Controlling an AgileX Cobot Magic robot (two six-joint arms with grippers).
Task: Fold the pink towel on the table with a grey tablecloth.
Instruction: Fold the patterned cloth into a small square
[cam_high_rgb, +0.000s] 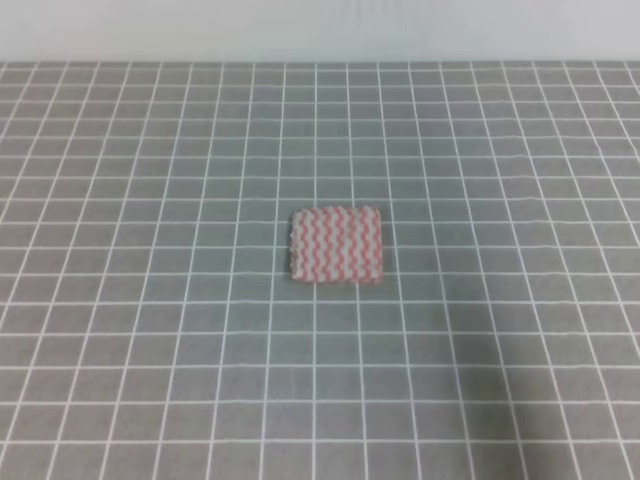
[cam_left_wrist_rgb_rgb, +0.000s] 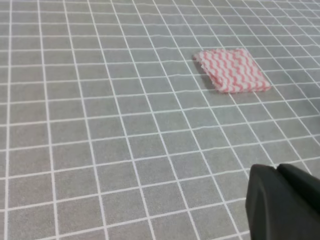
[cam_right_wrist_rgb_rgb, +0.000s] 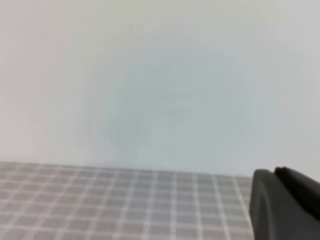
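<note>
The table (cam_high_rgb: 150, 380), under its grey tablecloth (cam_high_rgb: 480, 150) of thin white grid lines, fills nearly the whole high view; only a pale strip of wall (cam_high_rgb: 320, 30) runs along the top edge. In the left wrist view the same gridded cloth covers the frame from edge to edge. In the right wrist view the cloth takes up only the bottom band, and the blurred pale wall fills everything above it.

The towel (cam_high_rgb: 337, 245) lies flat almost at the centre of the high view, already folded into a small, roughly square packet with pink and white wavy stripes. It covers about two grid squares across. Its left edge looks slightly thicker and ragged, where layers stack. In the left wrist view the towel (cam_left_wrist_rgb_rgb: 232, 70) sits in the upper right of the frame, turned at an angle, with layered edges showing along its near left side.

No arm shows in the high view. The left gripper (cam_left_wrist_rgb_rgb: 285, 205) appears only as a dark shape in the lower right corner of its wrist view, well apart from the towel; whether its fingers are together or apart cannot be told. The right gripper (cam_right_wrist_rgb_rgb: 287, 205) is likewise a dark shape in the lower right corner of its view, finger state unclear.
</note>
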